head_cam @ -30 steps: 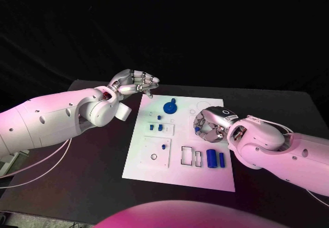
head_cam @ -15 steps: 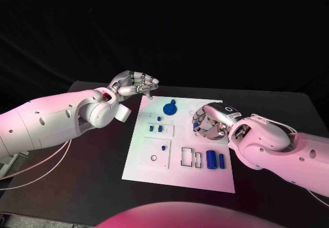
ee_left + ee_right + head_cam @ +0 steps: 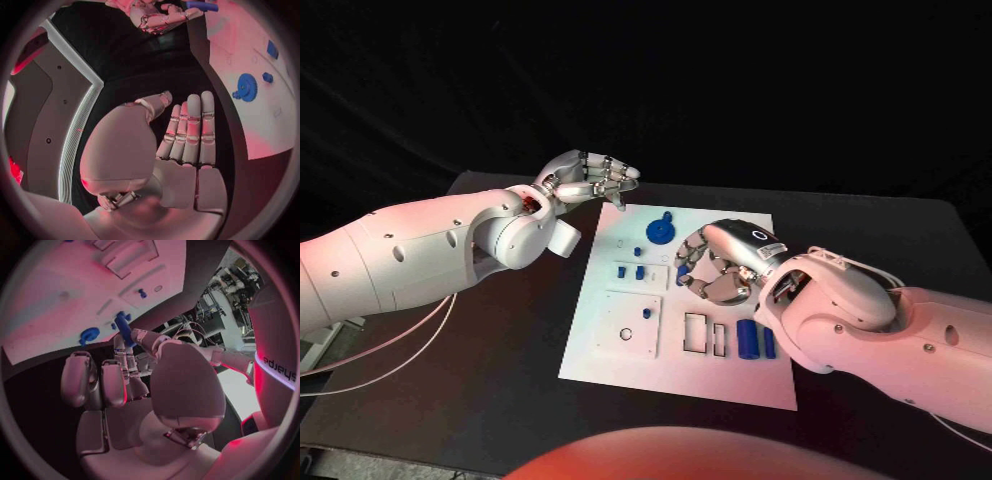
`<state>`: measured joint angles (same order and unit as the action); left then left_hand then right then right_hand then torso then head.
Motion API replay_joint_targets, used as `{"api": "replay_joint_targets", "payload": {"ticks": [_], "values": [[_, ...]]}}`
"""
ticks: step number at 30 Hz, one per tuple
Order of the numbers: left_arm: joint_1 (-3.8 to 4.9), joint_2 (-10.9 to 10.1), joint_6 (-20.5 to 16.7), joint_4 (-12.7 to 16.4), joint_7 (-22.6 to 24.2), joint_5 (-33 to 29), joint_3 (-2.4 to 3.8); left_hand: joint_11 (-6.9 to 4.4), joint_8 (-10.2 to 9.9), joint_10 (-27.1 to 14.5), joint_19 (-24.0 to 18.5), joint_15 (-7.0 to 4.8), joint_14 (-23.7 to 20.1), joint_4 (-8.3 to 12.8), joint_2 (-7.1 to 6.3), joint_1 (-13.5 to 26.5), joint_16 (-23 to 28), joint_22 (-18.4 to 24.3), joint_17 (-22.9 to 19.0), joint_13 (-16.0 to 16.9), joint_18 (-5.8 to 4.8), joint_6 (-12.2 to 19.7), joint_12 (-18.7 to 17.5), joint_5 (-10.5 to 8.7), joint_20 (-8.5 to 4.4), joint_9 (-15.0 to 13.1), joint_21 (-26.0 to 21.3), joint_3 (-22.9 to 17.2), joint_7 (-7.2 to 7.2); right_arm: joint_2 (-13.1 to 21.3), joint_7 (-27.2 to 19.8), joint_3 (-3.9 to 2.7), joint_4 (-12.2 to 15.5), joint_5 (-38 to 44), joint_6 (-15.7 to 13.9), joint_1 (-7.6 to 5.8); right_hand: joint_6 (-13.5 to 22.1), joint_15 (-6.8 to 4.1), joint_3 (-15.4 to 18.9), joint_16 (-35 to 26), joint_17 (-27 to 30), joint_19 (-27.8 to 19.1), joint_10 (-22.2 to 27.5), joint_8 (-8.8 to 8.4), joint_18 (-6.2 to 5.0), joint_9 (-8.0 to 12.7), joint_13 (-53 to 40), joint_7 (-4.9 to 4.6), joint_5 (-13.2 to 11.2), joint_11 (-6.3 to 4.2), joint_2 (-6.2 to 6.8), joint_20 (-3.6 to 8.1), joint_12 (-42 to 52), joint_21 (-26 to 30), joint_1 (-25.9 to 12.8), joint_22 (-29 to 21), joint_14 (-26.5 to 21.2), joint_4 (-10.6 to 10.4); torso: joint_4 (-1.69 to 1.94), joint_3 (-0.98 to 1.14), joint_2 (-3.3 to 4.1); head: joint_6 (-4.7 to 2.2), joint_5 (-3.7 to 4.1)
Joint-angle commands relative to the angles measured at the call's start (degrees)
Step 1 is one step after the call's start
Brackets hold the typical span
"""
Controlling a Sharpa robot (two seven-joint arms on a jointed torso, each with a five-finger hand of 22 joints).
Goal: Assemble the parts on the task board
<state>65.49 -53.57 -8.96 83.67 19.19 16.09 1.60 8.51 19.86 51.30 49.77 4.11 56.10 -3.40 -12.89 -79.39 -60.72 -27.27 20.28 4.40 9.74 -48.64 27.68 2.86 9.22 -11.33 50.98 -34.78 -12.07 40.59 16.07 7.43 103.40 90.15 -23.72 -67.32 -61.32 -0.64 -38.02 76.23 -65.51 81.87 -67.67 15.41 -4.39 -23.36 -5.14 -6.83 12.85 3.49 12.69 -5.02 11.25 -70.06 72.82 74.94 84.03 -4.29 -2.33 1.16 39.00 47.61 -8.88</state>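
Note:
The white task board point(image 3: 733, 375) lies in the middle of the black table. On it sit a blue gear point(image 3: 658, 229), small blue pieces point(image 3: 630, 270) and two blue bars point(image 3: 756, 339). My right hand point(image 3: 718, 265) hovers over the board's middle and pinches a long blue part point(image 3: 124, 327) between thumb and a finger. The right wrist view also has the board point(image 3: 62, 305) and the gear point(image 3: 89, 335) beyond the fingers. My left hand point(image 3: 589, 178) hangs above the board's far left corner and holds nothing; its fingers point(image 3: 190, 130) lie side by side.
Empty rectangular slots point(image 3: 695, 332) and a raised square with a round hole point(image 3: 629, 322) lie on the board's near half. Bare black table point(image 3: 488, 380) surrounds the board. The left wrist view has the gear point(image 3: 247, 87) and my right hand point(image 3: 156, 15) far off.
My right hand has moved leftward over the board towards its middle, carrying the blue part. The left hand has barely shifted.

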Motion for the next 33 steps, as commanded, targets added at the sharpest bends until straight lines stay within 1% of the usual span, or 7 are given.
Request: {"api": "replay_joint_targets", "payload": {"ticks": [1, 7, 11, 14, 22, 27, 33], "values": [[0.04, 0.34, 0.95, -0.17, 0.35, -0.1, 0.04, -0.09, 0.02, -0.28, 0.0, -0.03, -0.52, 0.3, 0.28, -0.46, 0.28, 0.06, -0.08, 0.06, 0.83, 0.35, 0.19, 0.28, 0.23, 0.01, -0.27, 0.02, -0.03, -1.85, -1.54, 0.07, 0.04, 1.39, -1.25, 1.05, 0.02, -0.29, 0.08, 0.25, 0.04, 0.37, -0.48, 1.17, 0.23, -2.42, 0.0, 0.16, 0.21, 0.08, -0.65, -0.02, -0.26, 0.12, 0.09, 6.8, 1.1, -0.37, 0.04, 0.0, -0.03, -0.13, -0.65], [0.04, 0.69, 1.08, -0.45, 0.35, -0.1, 0.04, -0.09, 0.02, -0.28, 0.0, -0.03, -0.52, 0.3, 0.28, -0.46, 0.28, 0.06, -0.08, 0.06, 0.83, 0.35, 0.19, 0.28, 0.23, 0.01, -0.27, 0.02, -0.03, -5.31, -3.04, 0.14, -0.3, 4.16, -1.68, 4.06, 0.11, -0.29, 0.07, 0.24, 0.07, 0.37, -0.48, 1.17, 0.23, -2.44, 0.0, 0.14, 0.22, 0.09, -0.69, -0.02, -0.28, 0.14, 0.09, 6.8, 1.1, -0.44, 0.05, -0.05, 0.0, -0.16, -1.39], [0.04, 0.87, 1.19, -0.57, 0.2, -0.1, 0.04, -0.09, 0.02, -0.28, 0.0, -0.03, -0.52, 0.3, 0.28, -0.46, 0.28, 0.06, -0.08, 0.06, 0.83, 0.35, 0.19, 0.28, 0.23, 0.01, -0.27, 0.02, -0.03, -6.79, -3.63, 0.31, -1.01, 4.75, -1.6, 5.62, 0.16, -0.28, 0.07, 0.21, 0.13, 0.38, -0.49, 1.18, 0.23, -2.46, 0.0, 0.13, 0.23, 0.1, -0.74, -0.02, -0.29, 0.15, 0.09, 6.79, 1.09, -0.51, 0.06, -0.07, 0.02, -0.38, -1.57], [0.04, 1.0, 1.24, -0.62, 0.14, -0.1, 0.04, -0.09, 0.02, -0.28, 0.0, -0.03, -0.52, 0.3, 0.28, -0.46, 0.28, 0.06, -0.08, 0.06, 0.83, 0.35, 0.19, 0.28, 0.23, 0.01, -0.27, 0.02, -0.03, -7.62, -3.99, 0.41, -1.6, 4.94, -1.54, 6.6, 0.22, -0.28, 0.07, 0.22, 0.12, 0.34, -0.49, 1.18, 0.21, -2.48, 0.0, 0.12, 0.23, 0.11, -0.78, -0.02, -0.31, 0.28, 0.08, 6.74, 1.09, -0.58, 0.02, 0.01, 0.01, -0.14, -1.96], [0.04, 1.22, 1.35, -0.64, 0.1, -0.1, 0.04, -0.09, 0.02, -0.28, 0.0, -0.03, -0.52, 0.3, 0.28, -0.46, 0.28, 0.06, -0.08, 0.06, 0.83, 0.35, 0.19, 0.28, 0.23, 0.01, -0.27, 0.02, -0.03, -8.82, -4.27, 0.72, -3.56, 5.28, -1.16, 8.15, 0.22, -0.28, 0.07, 0.22, 0.12, 0.34, -0.49, 1.18, 0.21, -2.48, 0.0, 0.12, 0.23, 0.11, -0.78, -0.02, -0.31, 0.28, 0.08, 6.74, 1.09, -0.58, -0.02, 0.01, -0.01, 0.36, -2.31], [0.04, 1.29, 1.4, -0.67, 0.09, -0.1, 0.04, -0.09, 0.02, -0.28, 0.0, -0.03, -0.52, 0.3, 0.28, -0.46, 0.28, 0.06, -0.08, 0.06, 0.83, 0.35, 0.19, 0.28, 0.23, 0.01, -0.27, 0.02, -0.03, -9.4, -4.28, 0.82, -4.83, 5.61, -1.21, 9.09, 0.22, -0.28, 0.07, 0.22, 0.12, 0.34, -0.49, 1.18, 0.21, -2.48, 0.0, 0.12, 0.23, 0.11, -0.78, -0.02, -0.31, 0.28, 0.08, 6.74, 1.09, -0.58, 0.02, 0.11, 0.05, 0.63, -2.58], [0.04, 1.37, 1.47, -0.63, 0.1, -0.1, 0.04, -0.09, 0.02, -0.28, 0.0, -0.03, -0.52, 0.3, 0.28, -0.46, 0.28, 0.06, -0.08, 0.06, 0.83, 0.35, 0.19, 0.28, 0.23, 0.01, -0.27, 0.02, -0.03, -9.93, -4.3, 0.88, -5.74, 5.74, -1.3, 9.76, 0.22, -0.28, 0.07, 0.22, 0.12, 0.34, -0.49, 1.18, 0.21, -2.48, 0.0, 0.12, 0.23, 0.11, -0.78, -0.02, -0.31, 0.28, 0.08, 6.74, 1.09, -0.58, 0.13, -0.01, 0.06, 0.79, -2.63]]}}
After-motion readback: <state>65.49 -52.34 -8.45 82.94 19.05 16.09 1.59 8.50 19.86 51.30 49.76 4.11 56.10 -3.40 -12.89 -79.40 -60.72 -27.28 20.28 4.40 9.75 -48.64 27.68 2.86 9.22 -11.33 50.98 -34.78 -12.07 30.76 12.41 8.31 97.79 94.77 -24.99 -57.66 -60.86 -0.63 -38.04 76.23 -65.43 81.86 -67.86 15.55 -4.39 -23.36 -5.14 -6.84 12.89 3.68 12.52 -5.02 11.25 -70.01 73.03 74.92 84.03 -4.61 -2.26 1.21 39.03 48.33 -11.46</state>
